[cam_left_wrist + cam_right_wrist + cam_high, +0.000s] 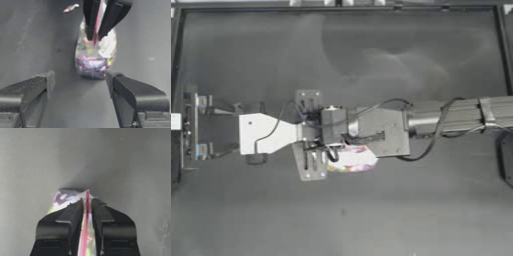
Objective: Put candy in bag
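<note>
Dark desk [371, 215] seen from above, its matte surface filling nearly the whole view. A dark frame rail [338, 5] borders the desk along the far edge, with lighter brackets set at intervals. Broad, soft patches of reflected light lie across the desk's upper half. In the left wrist view the same grey surface [30, 37] appears faintly scuffed.

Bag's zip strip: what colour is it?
Pink-red, running along the bag mouth between the right gripper jaws; clearest in the right wrist view.
</note>
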Tool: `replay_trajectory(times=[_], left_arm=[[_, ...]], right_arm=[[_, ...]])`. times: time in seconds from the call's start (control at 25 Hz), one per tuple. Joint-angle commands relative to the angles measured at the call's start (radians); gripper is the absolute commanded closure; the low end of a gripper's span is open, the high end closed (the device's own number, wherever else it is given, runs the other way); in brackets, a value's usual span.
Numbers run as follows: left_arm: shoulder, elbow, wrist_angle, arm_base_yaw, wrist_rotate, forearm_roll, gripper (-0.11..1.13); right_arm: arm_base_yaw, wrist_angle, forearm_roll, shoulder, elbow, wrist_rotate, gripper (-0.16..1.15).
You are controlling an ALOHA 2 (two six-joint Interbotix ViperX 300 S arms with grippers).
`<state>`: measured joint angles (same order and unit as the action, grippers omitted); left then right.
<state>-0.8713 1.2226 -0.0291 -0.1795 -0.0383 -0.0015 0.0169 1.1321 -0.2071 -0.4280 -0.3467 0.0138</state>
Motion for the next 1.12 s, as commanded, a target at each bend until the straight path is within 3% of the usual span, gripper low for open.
replay_trajectory(times=[0.04,0.36,0.88,1.12], left_arm=[[0.009,-0.009,-0.009,0.000,0.002,0.000,0.08],[0.009,-0.009,-0.009,-0.002,0.002,-0.002,0.08],[0.023,0.012,-0.074,0.018,0.002,-0.035,0.08],[0.114,0.006,-0.166,0.026,0.002,-0.034,0.08]], right_arm=[[0.003,-0.003,-0.012,0.023,-0.028,0.002,0.49],[0.003,0.003,-0.018,0.023,-0.020,0.002,0.72],[0.003,0.005,-0.015,0.026,-0.026,0.002,0.85],[0.003,0.005,-0.014,0.034,-0.026,0.003,0.87]])
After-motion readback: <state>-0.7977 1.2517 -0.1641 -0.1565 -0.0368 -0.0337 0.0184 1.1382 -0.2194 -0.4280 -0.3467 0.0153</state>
